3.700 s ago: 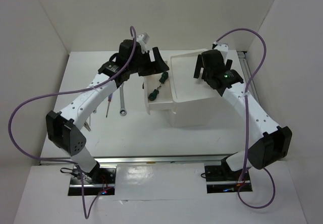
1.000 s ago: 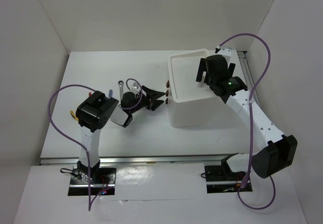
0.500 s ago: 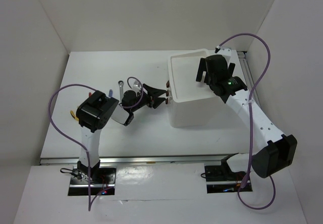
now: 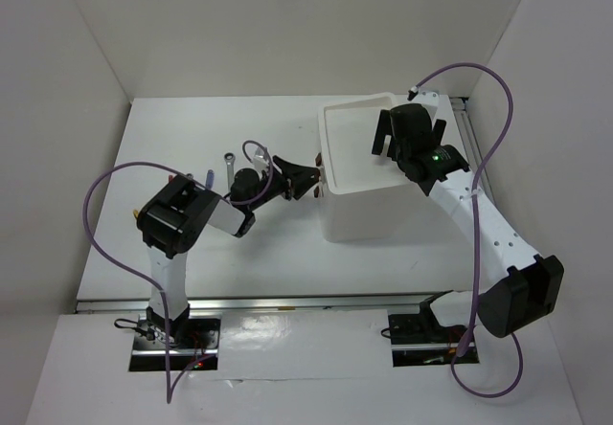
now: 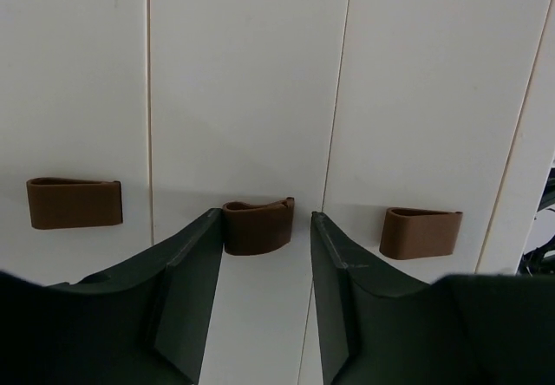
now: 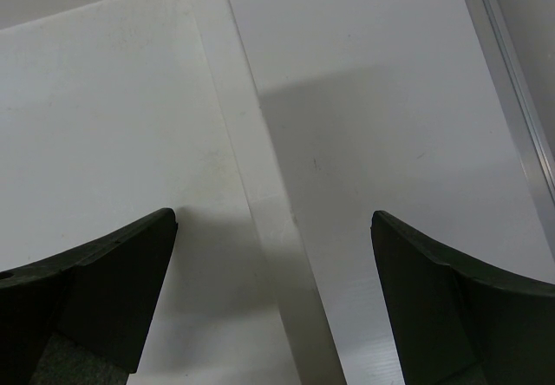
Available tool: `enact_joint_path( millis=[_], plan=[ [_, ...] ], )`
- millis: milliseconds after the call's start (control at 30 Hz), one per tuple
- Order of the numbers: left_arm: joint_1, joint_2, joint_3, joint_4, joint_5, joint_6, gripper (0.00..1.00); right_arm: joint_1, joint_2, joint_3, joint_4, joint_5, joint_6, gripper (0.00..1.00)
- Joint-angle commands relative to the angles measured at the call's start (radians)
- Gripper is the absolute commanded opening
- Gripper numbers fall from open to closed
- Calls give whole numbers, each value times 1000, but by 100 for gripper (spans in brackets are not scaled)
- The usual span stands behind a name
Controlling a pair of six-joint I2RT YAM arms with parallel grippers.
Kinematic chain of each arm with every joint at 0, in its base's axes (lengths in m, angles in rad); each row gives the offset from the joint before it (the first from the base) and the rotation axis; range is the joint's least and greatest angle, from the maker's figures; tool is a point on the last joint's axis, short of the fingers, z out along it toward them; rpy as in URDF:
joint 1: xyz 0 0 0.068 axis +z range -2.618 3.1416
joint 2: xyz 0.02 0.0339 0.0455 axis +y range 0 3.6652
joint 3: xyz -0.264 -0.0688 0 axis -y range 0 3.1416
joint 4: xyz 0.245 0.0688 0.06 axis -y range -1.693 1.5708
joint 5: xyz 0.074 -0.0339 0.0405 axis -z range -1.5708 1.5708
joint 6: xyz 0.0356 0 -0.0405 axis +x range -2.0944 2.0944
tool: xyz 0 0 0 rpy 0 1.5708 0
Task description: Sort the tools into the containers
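The white drawer unit stands right of centre, its rimmed top tray bare. In the left wrist view its left face shows three shut drawers, each with a brown handle. My left gripper is open. Its fingers stand on either side of the middle handle, close to it but not clamped on it. My right gripper is open and empty above the tray's right rim. A silver wrench lies on the table behind my left arm. Other tools are mostly hidden under that arm.
The other handles flank the middle one. A blue handle tip and a bit of yellow peek out by the left arm's elbow. White walls enclose the table on three sides.
The drawer that stood open with green screwdrivers in it is now shut. My left arm folded back, then pushed its gripper rightward up to the drawer handles. The right arm barely moved.
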Motion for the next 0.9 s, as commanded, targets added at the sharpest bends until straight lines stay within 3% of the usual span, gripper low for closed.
enact_joint_path(
  millis=[0,133,267,500,867],
  plan=[
    [-23,-4,6,509,12,0,55,-6,32,-37,-86,-12,-24,100],
    [-32,30,27,540,12,-18,18,4,32,-37,-86,-3,-24,100],
    [-32,21,40,501,21,11,2,4,32,-37,-86,-2,-24,100],
    [38,-88,-77,438,32,85,0,4,23,-46,-86,28,-24,100],
    [308,-210,-324,477,147,66,0,4,13,-46,-77,28,-24,100]
  ],
)
